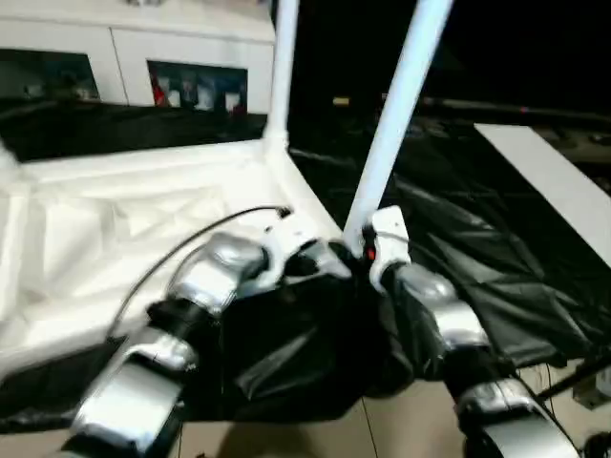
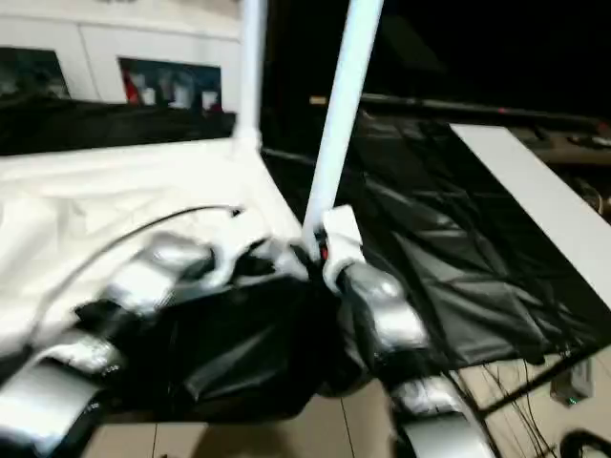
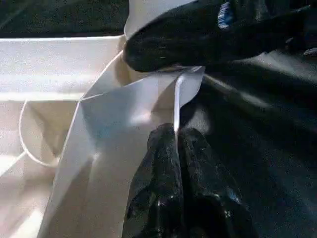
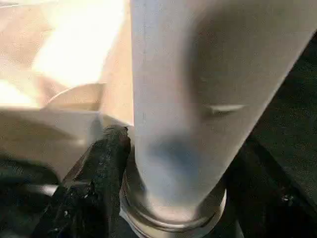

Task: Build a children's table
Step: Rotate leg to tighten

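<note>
The children's table top [image 1: 115, 219] lies upside down on the black-sheeted work table [image 1: 477, 239], its ribs facing up. Two pale tube legs stand upright in its right-hand corner sockets: one at the far corner [image 1: 283, 67], one at the near corner [image 1: 401, 95]. My right gripper [image 4: 173, 148] is shut on the foot of the near leg [image 4: 198, 74], just above its socket, with a black finger [image 4: 99, 173] on either side. My left gripper [image 3: 177, 136] is shut on the thin rim of the table top [image 3: 124, 114] beside that same corner.
A white glass-door cabinet [image 1: 134, 57] stands behind the work table. A long white board [image 1: 554, 181] lies on the black sheet at the right. The sheet hangs over the table's front edge above the pale floor [image 1: 401, 420].
</note>
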